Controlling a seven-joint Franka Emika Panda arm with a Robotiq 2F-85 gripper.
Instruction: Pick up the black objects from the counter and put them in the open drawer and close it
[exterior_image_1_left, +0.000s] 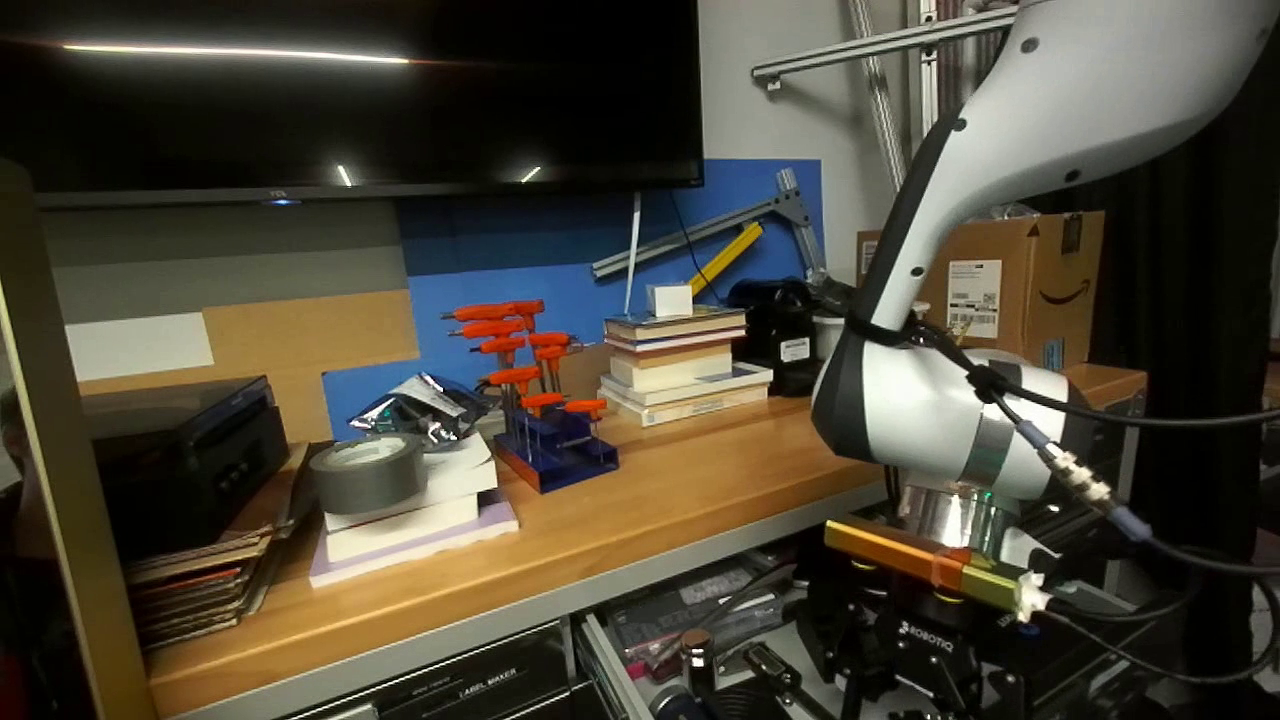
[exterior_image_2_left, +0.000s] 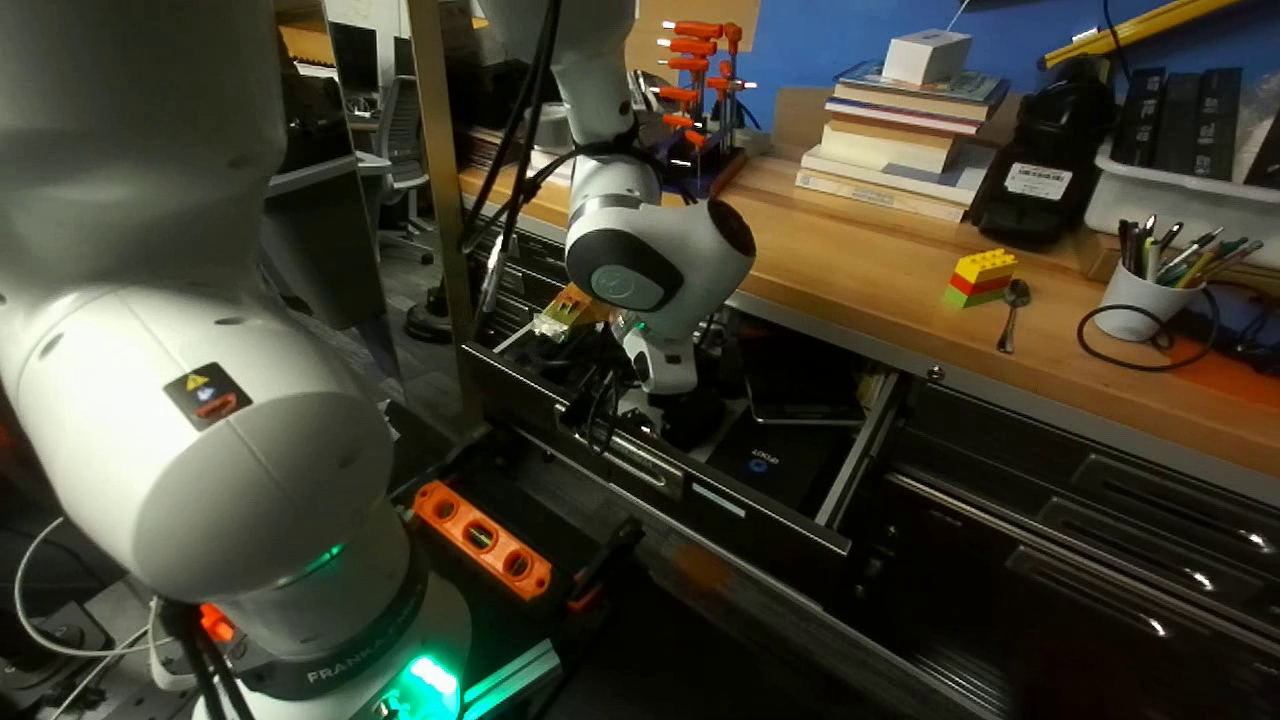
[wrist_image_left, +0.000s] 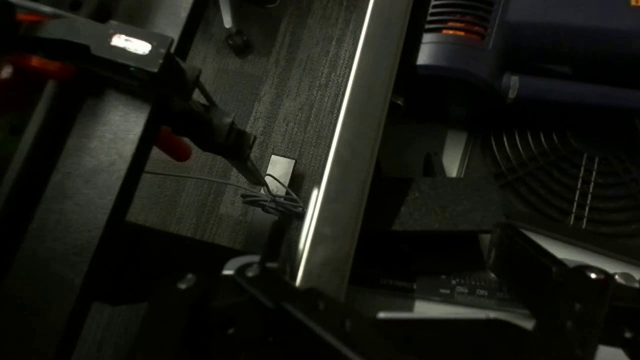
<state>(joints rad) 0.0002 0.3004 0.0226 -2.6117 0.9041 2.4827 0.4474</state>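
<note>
The gripper (wrist_image_left: 390, 242) is apparently held astride the smooth metal front rim (wrist_image_left: 357, 145) of the open drawer (exterior_image_2_left: 857, 450), its jaws spread and nothing visibly clasped, presumably so that the drawer can be closed. Below it, inside, a rough, matte dark block (wrist_image_left: 445, 205) is seen, possibly one of the black objects; the other cannot be made out. The wooden counter (exterior_image_2_left: 850, 265) is set beyond.
</note>
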